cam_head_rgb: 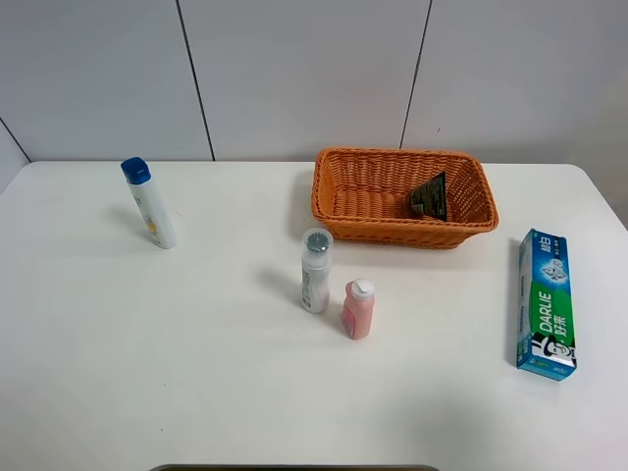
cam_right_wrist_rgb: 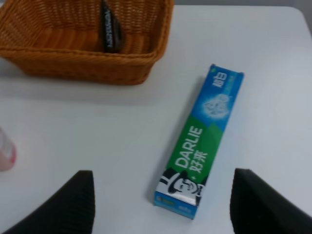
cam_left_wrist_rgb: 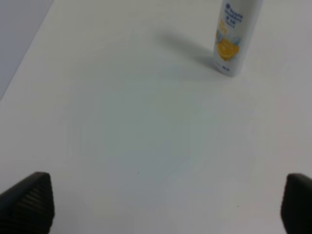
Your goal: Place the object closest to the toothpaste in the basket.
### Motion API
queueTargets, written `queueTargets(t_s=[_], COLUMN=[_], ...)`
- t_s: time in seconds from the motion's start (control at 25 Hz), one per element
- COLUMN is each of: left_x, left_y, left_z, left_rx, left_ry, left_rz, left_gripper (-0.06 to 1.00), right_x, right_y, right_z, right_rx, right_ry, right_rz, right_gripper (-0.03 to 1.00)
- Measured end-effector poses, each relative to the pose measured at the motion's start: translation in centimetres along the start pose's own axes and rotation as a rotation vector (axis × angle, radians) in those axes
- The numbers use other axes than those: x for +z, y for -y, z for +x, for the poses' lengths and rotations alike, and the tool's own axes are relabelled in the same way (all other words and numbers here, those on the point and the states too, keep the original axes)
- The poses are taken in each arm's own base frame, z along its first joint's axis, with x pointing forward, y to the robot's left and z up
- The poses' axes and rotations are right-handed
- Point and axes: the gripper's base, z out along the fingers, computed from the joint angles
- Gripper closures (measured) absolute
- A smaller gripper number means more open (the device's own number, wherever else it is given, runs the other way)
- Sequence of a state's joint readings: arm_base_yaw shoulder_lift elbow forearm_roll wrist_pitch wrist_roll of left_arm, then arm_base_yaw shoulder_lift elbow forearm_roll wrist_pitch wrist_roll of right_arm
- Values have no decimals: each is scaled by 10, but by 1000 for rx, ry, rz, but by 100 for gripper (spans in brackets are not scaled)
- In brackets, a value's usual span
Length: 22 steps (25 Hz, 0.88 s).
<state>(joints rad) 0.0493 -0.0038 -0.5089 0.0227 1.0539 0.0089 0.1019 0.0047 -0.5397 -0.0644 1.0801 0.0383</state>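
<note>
White tabletop point(cam_head_rgb: 196, 373) carries everything we see. At the far side, right of centre, sits the orange wicker basket point(cam_head_rgb: 373, 196) with a dark packet point(cam_head_rgb: 430, 196) leaning inside. The Darlie toothpaste box point(cam_head_rgb: 547, 302) lies flat at the right edge. A blue-capped white bottle point(cam_head_rgb: 149, 204) stands tilted at far left. Near the middle stand a clear-capped white bottle point(cam_head_rgb: 315, 271) and, just beside it, the pink bottle point(cam_head_rgb: 357, 309), the nearer of the two to the toothpaste. Our left fingers are spread wide and right fingers part open, holding nothing.
</note>
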Motion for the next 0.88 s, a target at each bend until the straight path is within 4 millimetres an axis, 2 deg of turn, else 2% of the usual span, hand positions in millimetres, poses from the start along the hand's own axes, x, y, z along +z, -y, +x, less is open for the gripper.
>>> queueTargets(t_s=[0.16, 0.88], left_x=[0, 0], left_y=[0, 0], left_z=[0, 0], left_rx=[0, 0], left_ry=[0, 0], left_rz=[0, 0], left_gripper=[0, 0], right_x=[5, 5], right_y=[0, 0], right_z=[6, 6], right_rx=[11, 11], right_ry=[-22, -21], right_rz=[44, 44], right_gripper=[34, 34])
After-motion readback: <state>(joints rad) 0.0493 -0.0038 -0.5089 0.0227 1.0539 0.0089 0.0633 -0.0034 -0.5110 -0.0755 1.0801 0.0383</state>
